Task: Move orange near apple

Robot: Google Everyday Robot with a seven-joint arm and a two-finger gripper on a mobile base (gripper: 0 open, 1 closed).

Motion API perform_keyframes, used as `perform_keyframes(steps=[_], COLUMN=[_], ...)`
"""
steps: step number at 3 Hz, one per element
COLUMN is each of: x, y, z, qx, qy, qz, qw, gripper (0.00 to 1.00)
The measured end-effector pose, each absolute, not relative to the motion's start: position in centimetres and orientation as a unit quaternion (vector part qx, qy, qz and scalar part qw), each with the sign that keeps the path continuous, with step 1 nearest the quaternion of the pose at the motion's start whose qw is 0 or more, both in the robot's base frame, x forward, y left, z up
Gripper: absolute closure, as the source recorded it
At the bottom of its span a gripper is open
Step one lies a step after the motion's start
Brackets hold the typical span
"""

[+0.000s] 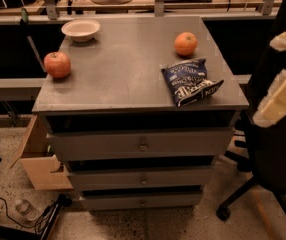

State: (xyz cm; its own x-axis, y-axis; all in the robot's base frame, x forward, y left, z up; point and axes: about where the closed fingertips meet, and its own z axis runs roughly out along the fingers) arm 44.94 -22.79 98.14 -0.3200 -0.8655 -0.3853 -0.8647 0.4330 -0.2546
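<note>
The grey counter (128, 69), the top of a cabinet of drawers (142, 146), carries everything that matters, and nothing on it suggests the task has started. A dark blue chip bag (190, 81) lies by the front right corner, close to the front edge. A white bowl (81, 30) sits at the back left corner. The apple (57, 64) rests against the left edge, about midway from front to back. The orange (185, 44) sits near the back right corner, just behind the bag and well apart from the apple, with bare counter between them. I judge that the whole move is still to do: reach, grasp, carry across to the left edge, and release.

The gripper (282, 96) shows only as cream-coloured parts at the right border of the view. It hangs off the counter beyond the right edge, in front of a black office chair (278, 154). It holds nothing that I can see, and it is open.
</note>
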Motion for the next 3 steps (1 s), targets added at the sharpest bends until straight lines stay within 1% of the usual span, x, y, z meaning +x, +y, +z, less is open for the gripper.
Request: perform_keyframes(steps=[1, 2, 3], x=[48.9, 55.9, 58.6], y=[-23.8, -24.2, -24.8], z=[98.4, 99.9, 100.8], qx=[-0.495, -0.472, -0.454], qy=[0.803, 0.757, 0.745], qz=[0.029, 0.052, 0.040], qw=[0.331, 0.449, 0.487], gripper=[0.00, 0.00, 0.00])
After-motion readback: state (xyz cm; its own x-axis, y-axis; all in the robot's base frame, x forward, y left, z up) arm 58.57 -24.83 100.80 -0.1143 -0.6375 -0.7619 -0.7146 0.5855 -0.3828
